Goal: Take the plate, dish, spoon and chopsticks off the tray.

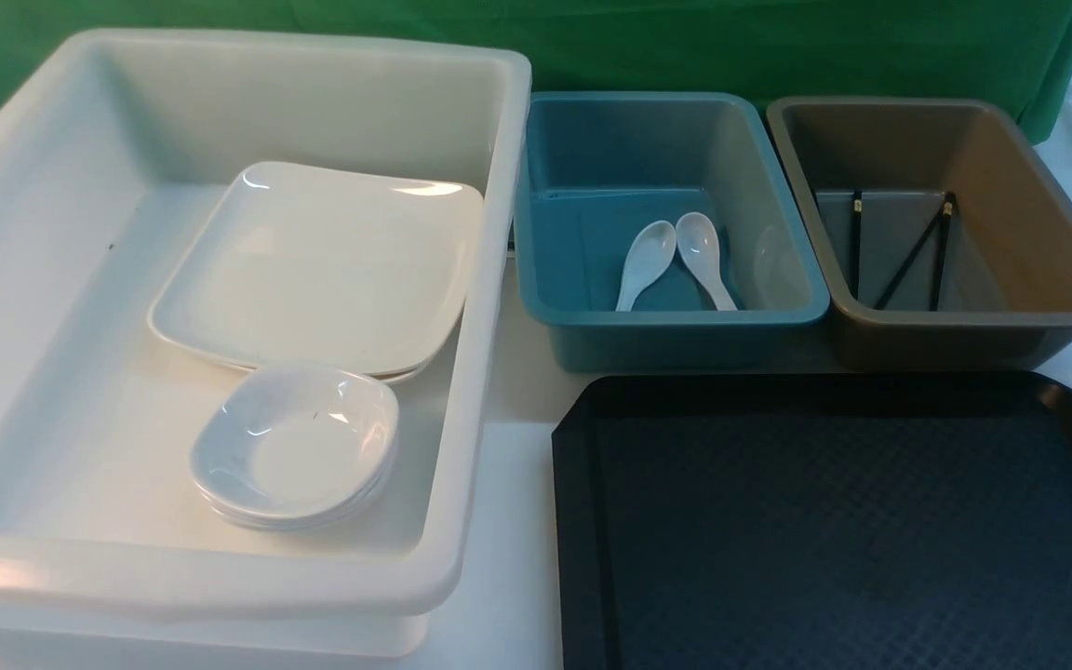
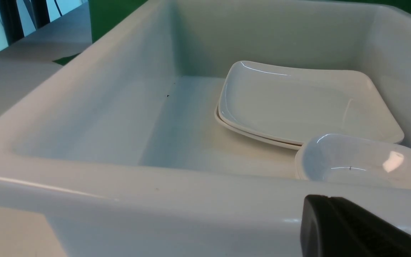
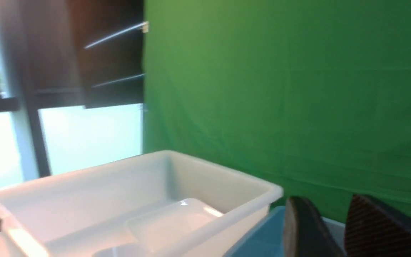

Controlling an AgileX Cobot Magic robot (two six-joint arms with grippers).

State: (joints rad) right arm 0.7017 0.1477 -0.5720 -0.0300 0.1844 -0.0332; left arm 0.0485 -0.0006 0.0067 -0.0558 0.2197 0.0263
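My tray (image 1: 834, 521) fills the lower right of the front view, its diamond-textured floor bare from the cut-off near corner to the raised rim at the frame's right edge. Above it stand two tubs side by side, rims touching: the teal tub (image 1: 536, 242) in the upper middle and the brown tub (image 1: 1057, 279) in the upper right. A strip of white table (image 1: 517, 484) separates the tray from the big white tub (image 1: 489, 372) that takes the whole left half.

Counting what lies where: two plates (image 1: 313, 270) stacked on the white tub's floor toward its far right side, with open floor along its left wall. Nearer the front rim sit the small dishes (image 1: 299, 447), stacked, two or perhaps three; the edges blur together. Two spoons (image 1: 676, 256) lie in the teal tub, bowls touching, handles spreading toward me. In the brown tub are black chopsticks (image 1: 913, 251), three sticks plainly visible, one crossing diagonally.

My left gripper (image 2: 355, 232) is pressed together, holding nothing, hanging just outside the white tub's near rim. My right gripper (image 3: 334, 232) shows two fingers (image 3: 376, 228) standing apart with nothing between them, raised above the teal tub's edge, facing the green backdrop (image 3: 280, 89).
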